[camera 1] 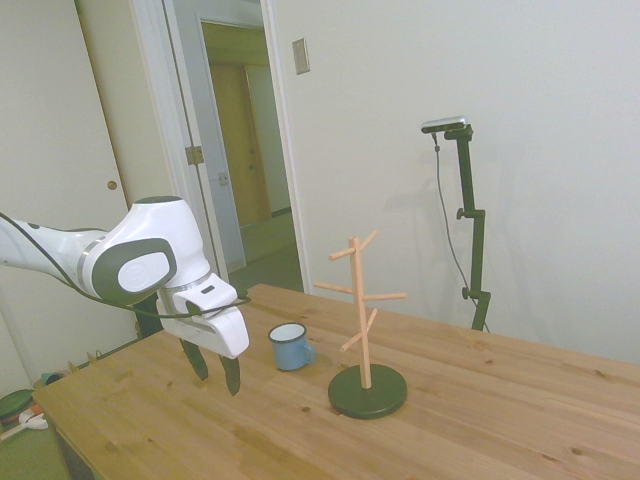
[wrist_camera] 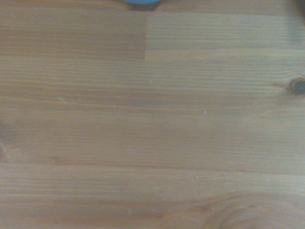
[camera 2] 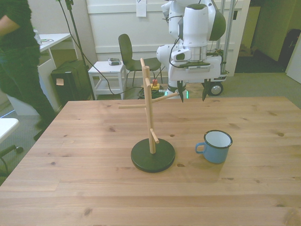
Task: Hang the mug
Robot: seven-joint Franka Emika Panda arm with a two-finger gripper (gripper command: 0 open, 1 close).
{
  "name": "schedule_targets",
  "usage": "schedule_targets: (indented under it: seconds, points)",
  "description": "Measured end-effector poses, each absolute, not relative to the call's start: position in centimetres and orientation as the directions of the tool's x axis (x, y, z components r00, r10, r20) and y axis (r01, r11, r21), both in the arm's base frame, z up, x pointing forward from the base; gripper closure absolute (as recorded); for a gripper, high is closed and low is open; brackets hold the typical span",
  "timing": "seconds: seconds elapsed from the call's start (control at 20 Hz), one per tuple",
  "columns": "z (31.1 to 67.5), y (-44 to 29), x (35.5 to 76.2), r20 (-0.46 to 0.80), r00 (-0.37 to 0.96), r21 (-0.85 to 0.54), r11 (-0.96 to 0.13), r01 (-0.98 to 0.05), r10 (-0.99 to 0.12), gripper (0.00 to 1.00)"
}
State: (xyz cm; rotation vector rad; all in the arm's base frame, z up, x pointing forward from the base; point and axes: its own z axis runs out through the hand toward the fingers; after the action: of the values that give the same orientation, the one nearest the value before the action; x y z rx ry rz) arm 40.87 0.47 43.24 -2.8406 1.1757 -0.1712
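While the claw (camera 2: 193, 92) hangs spread and empty, the mug (camera 2: 216, 146) stands upright, seemingly untouched.

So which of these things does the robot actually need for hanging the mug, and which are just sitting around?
Needed for the job:
- mug, upright on the table
- wooden peg stand
- end effector, open and holding nothing

Just around:
- chair
- small white side table
- person standing at the front view's left

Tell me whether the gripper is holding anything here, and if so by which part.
Nothing is held. The gripper is open and empty, above the table. The mug stands apart on the table beside the peg stand.
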Motion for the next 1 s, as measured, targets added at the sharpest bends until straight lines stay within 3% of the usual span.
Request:
schedule_targets:
  seconds: [0.5, 0.75, 1.0]
  points:
    - [46.0, 4.4, 43.1, 0.107, 0.686, -0.145, -0.694, -0.705, -0.72, 0.0]
    - [48.7, 6.2, 48.3, 0.12, 0.653, -0.181, -0.663, -0.726, -0.748, 0.0]
    - [47.8, 7.5, 53.8, 0.105, 0.635, -0.164, -0.643, -0.748, -0.766, 0.0]
